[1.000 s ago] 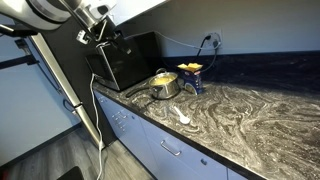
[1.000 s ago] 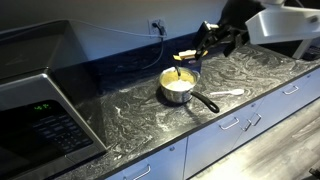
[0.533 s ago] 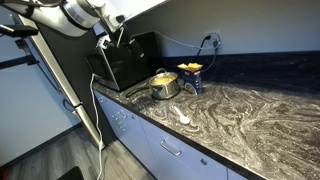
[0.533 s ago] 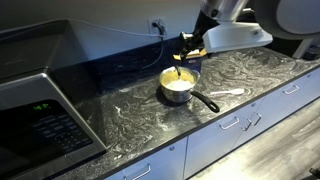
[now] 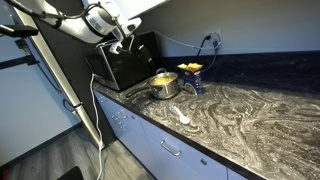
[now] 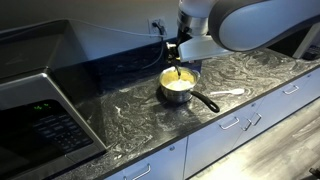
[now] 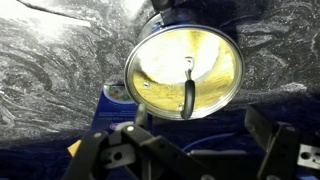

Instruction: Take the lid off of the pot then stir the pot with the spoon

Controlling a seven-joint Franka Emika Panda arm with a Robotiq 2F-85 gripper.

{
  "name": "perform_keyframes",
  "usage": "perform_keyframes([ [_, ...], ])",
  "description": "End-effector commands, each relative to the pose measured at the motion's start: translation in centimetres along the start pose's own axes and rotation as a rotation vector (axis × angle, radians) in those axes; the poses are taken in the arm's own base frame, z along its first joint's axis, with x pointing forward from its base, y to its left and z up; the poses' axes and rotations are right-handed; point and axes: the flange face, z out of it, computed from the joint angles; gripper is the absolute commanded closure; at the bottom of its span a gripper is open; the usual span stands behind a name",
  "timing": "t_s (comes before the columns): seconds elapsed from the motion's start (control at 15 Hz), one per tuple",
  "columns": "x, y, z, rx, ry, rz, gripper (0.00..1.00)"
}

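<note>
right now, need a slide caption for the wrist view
open fingers poised above the clear glass lid, yellow contents showing through it, dark marbled counter around

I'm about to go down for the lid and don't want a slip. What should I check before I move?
1. Fingers open: ok.
2. Lid seated on pot: ok.
3. Knob lies between the fingers in the wrist view: ok.
4. Gripper apart from the lid, nothing held: ok.
5. Spoon lying free on the counter beside the pot: ok.
6. Fingers square to the knob: cannot tell.
</note>
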Motion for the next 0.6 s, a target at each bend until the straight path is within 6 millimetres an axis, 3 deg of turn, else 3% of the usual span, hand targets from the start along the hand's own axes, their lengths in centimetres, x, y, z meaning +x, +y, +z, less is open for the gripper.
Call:
perform_keyframes([
  [0.0, 1.4, -1.2, 1.6, -0.048, -0.002, 0.016, 0.00],
  [0.53, 2.8, -1.0, 5.7, -0.060, -0.020, 0.035, 0.00],
])
